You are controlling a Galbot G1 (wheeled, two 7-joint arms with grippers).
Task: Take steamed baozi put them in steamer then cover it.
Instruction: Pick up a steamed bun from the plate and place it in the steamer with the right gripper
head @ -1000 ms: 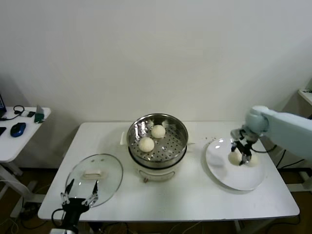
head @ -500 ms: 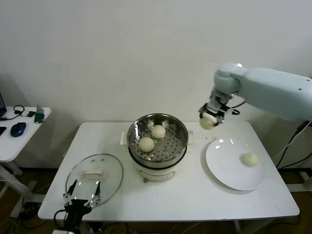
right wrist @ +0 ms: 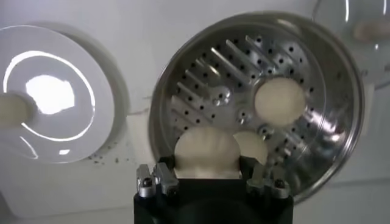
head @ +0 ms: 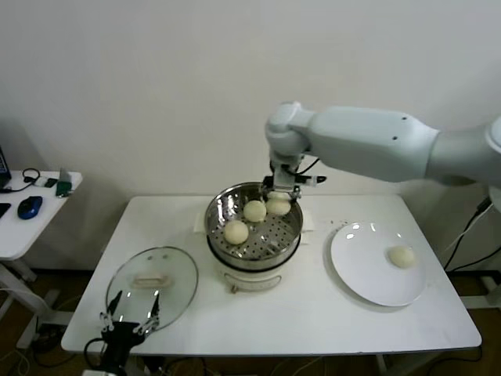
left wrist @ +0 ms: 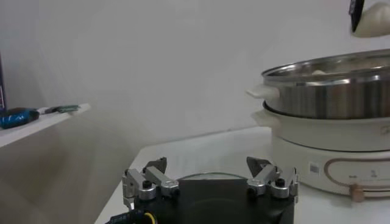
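Fingers [right wrist: 163, 176] of the right gripper [head: 279, 200] clamped on a bun [right wrist: 207, 152] above the steamer [head: 291, 227]; dropped here it may hit a seated bun [head: 254, 210] and roll; left gripper [left wrist: 207, 182] idle, fingers apart.

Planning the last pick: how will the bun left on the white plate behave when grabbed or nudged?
The last baozi looks round and smooth, so a nudge would probably roll it across the plate. It is likely soft: the bun in the right tool shows creases. Probably light too.
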